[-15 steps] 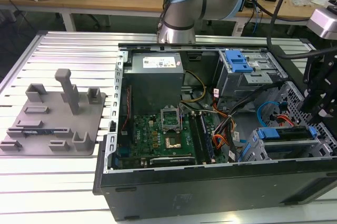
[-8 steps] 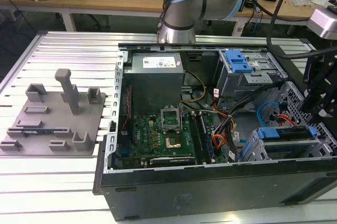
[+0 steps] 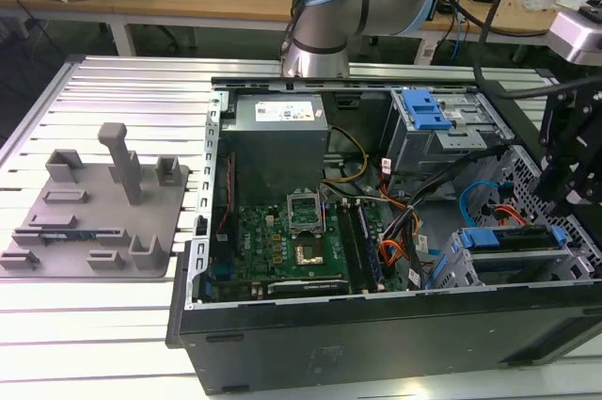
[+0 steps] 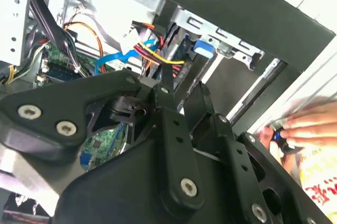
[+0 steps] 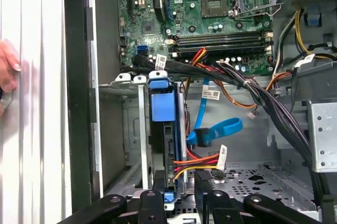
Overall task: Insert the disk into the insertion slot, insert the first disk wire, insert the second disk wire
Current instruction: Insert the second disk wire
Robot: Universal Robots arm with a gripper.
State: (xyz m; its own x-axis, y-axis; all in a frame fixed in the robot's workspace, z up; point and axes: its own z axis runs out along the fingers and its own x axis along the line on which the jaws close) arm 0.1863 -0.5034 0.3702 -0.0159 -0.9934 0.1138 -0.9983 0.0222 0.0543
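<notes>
The disk (image 3: 513,238), in its blue carrier, lies seated in the insertion slot (image 3: 459,268), the grey cage at the case's front corner on the exterior view's right. In the first wrist view the disk (image 5: 161,109) stands edge-on between the cage walls (image 5: 141,134). A bundle of red, yellow and black wires (image 5: 197,162) reaches its edge; a blue flat wire (image 5: 218,129) loops beside it, its connector free. My gripper (image 3: 562,195) hangs just above the cage. In the first wrist view the gripper (image 5: 179,198) is open, with a gap between its fingers and nothing held.
A person's hand (image 4: 308,129) rests on the table beside the case wall (image 5: 79,103). The motherboard (image 3: 292,240) and a cable bundle (image 5: 253,92) lie deeper inside the case. An upper bay with a blue latch (image 3: 423,110) stands behind. A grey fixture plate (image 3: 94,216) sits on the exterior view's left.
</notes>
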